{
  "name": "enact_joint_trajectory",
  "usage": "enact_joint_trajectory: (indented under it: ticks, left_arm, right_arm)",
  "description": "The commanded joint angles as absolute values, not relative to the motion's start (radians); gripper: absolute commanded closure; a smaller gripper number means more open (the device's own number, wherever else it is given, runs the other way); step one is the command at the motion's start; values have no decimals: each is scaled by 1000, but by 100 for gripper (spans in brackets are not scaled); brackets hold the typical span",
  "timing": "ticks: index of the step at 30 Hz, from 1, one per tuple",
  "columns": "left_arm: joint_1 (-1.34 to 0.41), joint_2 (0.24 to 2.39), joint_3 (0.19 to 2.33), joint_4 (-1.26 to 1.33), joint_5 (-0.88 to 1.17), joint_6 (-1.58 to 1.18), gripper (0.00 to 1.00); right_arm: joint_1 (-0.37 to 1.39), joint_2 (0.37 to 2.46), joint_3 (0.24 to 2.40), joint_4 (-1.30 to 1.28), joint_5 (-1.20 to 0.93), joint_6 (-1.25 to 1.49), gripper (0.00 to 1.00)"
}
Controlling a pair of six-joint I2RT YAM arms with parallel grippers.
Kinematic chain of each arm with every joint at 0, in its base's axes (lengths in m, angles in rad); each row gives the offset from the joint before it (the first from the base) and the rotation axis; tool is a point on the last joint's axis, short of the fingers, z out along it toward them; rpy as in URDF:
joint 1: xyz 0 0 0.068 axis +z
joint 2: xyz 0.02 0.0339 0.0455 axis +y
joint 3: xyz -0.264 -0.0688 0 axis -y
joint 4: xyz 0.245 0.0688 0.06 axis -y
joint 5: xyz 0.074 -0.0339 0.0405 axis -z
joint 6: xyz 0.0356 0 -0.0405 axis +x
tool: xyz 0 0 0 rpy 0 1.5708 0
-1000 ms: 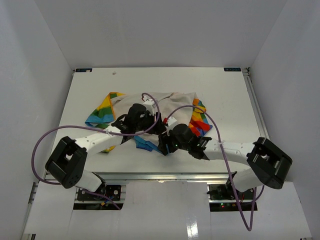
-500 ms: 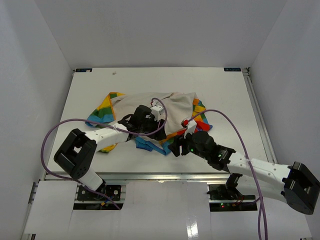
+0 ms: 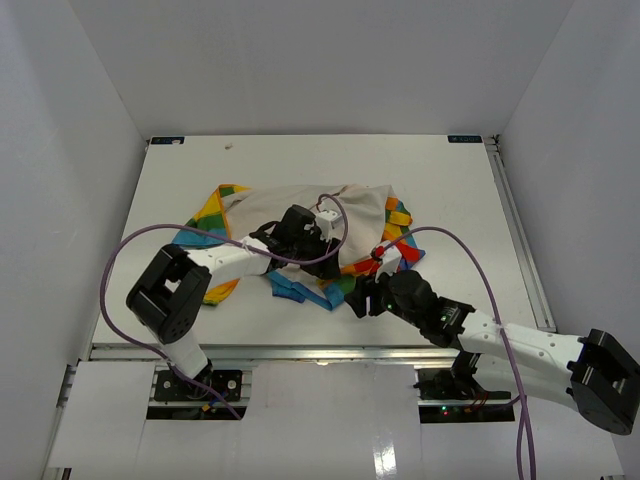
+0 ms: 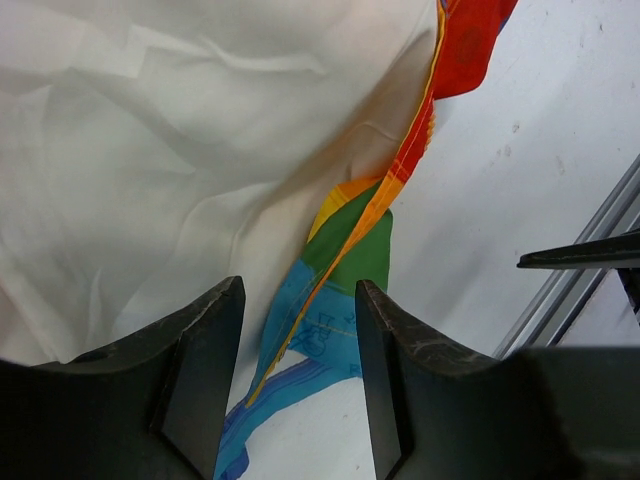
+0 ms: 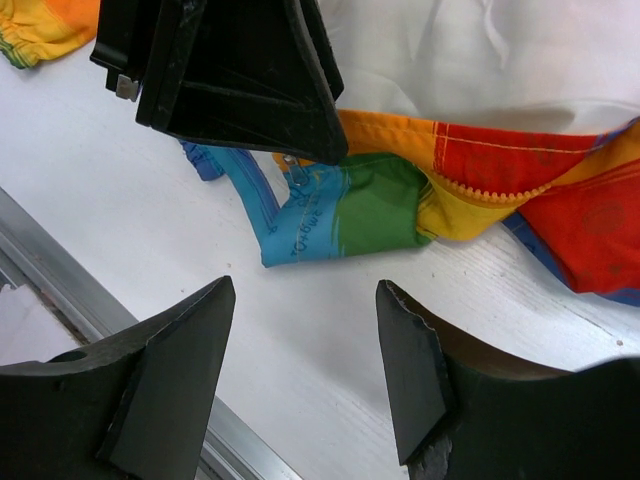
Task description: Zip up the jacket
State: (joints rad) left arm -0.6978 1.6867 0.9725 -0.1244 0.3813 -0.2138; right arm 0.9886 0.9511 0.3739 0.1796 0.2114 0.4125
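The white worktop (image 3: 450, 200) carries the jacket (image 3: 355, 210) in a crumpled heap near its middle, cream lining up and the rainbow blocks showing round the rim. Its open front edge (image 4: 345, 250), a band of red, orange, green and blue, lies along the heap's near side, with the red end far and right and the blue end near and left.

The left hand (image 4: 295, 375) hangs directly over that band with its fingers apart. The band passes lengthwise through the gap between them and is not pinched. The right hand (image 5: 300, 370), fingers also apart, sits on the near side of the band with only bare worktop between them, and the green and blue stretch lies just beyond its tips. The left hand is therefore the nearer one and is already lined up along the edge.

Zipper teeth (image 5: 500, 190) show further right, on the red and yellow part. I cannot pick out the slider with any certainty.
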Motion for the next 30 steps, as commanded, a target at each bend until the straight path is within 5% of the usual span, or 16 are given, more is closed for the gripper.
enact_joint_trajectory:
  ticks: [1,9,16,30]
  left_arm:
    - [-721,1720,1049,-173,366,-183,41]
    - [-761,1816,1142,-229,351,-184,48]
    - [-759,1794,1134,-183,414,-260,100]
    - [-725,1647,902,329,727,-589,100]
  right_arm:
    - [987,934,361,222,251,432,35]
    - [983,950,304,305,281,490,36]
    - [982,957,285,343,284,497,36]
    - [950,823,154,493,326,566,41]
